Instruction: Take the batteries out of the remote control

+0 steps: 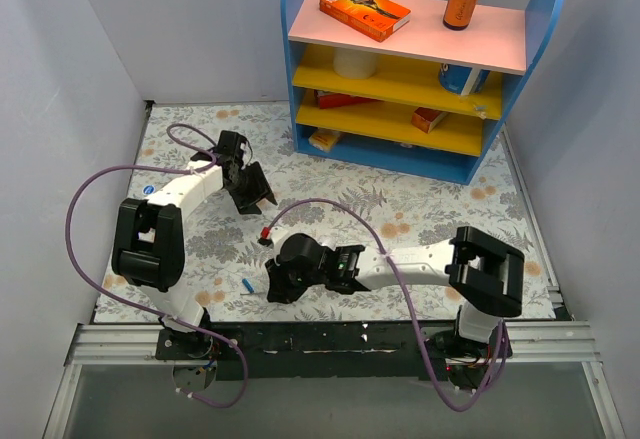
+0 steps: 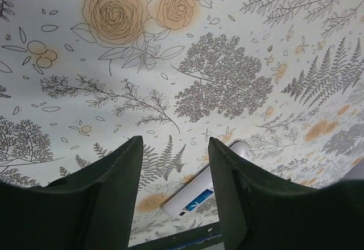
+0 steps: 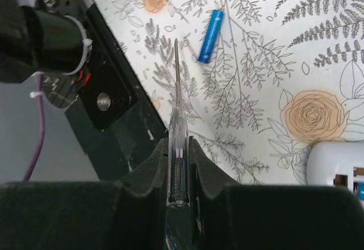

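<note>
One blue battery (image 3: pixel 210 36) lies loose on the flowered mat, also seen in the top view (image 1: pixel 247 285). The white remote control (image 2: pixel 196 196) lies below my open, empty left gripper (image 2: pixel 175 142), with a blue battery (image 2: pixel 203 197) in its slot. Its end also shows in the right wrist view (image 3: pixel 335 170). In the top view it can hardly be seen. My right gripper (image 3: pixel 176 147) is shut on a clear-handled tool with a thin metal rod (image 3: pixel 177 68), whose tip points near the loose battery. The right gripper (image 1: pixel 285 277) sits low, and the left gripper (image 1: pixel 255 191) is behind it.
A blue shelf unit (image 1: pixel 400 149) with boxes and a bottle stands at the back. The left arm's black base (image 3: pixel 105 99) and the table's front rail (image 1: pixel 330 339) are close to the tool tip. White walls close in both sides.
</note>
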Motion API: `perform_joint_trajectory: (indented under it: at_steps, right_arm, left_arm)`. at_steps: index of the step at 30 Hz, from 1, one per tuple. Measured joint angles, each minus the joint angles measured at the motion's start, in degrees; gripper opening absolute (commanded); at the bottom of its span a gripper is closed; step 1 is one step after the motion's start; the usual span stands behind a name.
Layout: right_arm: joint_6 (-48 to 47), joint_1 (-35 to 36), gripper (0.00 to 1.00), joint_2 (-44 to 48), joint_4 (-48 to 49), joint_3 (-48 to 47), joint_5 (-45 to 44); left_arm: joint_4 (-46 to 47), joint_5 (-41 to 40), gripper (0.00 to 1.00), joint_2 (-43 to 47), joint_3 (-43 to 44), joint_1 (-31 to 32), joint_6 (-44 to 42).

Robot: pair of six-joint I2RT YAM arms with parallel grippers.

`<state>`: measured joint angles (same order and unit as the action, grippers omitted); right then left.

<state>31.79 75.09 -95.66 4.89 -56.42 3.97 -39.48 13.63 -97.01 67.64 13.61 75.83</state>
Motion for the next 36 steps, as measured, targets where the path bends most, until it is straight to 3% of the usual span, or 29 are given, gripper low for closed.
perform_joint_trajectory:
  at_steps: [6, 20, 28, 36]
  right_arm:
    - [0.85, 0.72, 0.01, -5.68, -0.85, -4.09, -3.1]
    - [0.92, 1.16, 0.01, -4.85, -1.95, -3.93, -5.75]
    - [0.39, 1.16, 0.01, -0.74, -2.56, -1.9, -5.46]
    - [-0.98, 1.14, 0.01, 9.22, -7.8, -1.9, -7.48]
  left_arm:
    - [-0.48, -0.35, 0.49, 0.04, -1.6, 0.0, -0.39]
    - [0.46, 1.07, 0.5, 0.02, -2.19, -0.26, -1.84]
    - [2.45, 5.01, 0.51, 0.02, -5.73, -0.26, -3.52]
    - [4.81, 9.49, 0.5, -0.02, -7.78, 1.03, -5.35]
